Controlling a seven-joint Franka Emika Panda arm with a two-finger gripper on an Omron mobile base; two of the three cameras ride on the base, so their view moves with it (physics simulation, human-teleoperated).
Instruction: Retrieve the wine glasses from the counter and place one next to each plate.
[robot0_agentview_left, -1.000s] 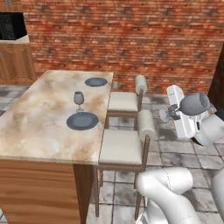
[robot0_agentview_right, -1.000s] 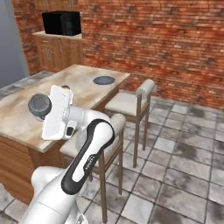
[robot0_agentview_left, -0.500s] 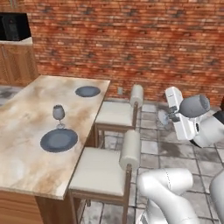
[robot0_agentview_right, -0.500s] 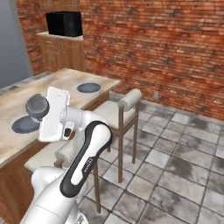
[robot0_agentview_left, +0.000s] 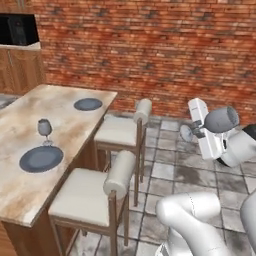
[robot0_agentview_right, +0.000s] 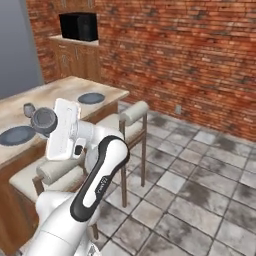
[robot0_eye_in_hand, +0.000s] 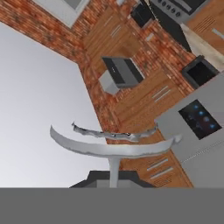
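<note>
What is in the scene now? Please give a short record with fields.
place: island table with two stools, brick wall behind
near plate: wine glass stands beside it
far plate: no glass beside it
gripper: shut on the stem of the second glass, off to the side of the island

hand (robot0_agentview_left: 189, 133) grips wine glass (robot0_agentview_left: 186, 133) over floor | second glass (robot0_agentview_left: 45, 128) beside near plate (robot0_agentview_left: 41, 158) | far plate (robot0_agentview_left: 88, 104)

Island top (robot0_agentview_left: 75, 125) – two plates (robot0_agentview_left: 41, 158) (dark), one wine glass (robot0_agentview_left: 45, 129).
</note>
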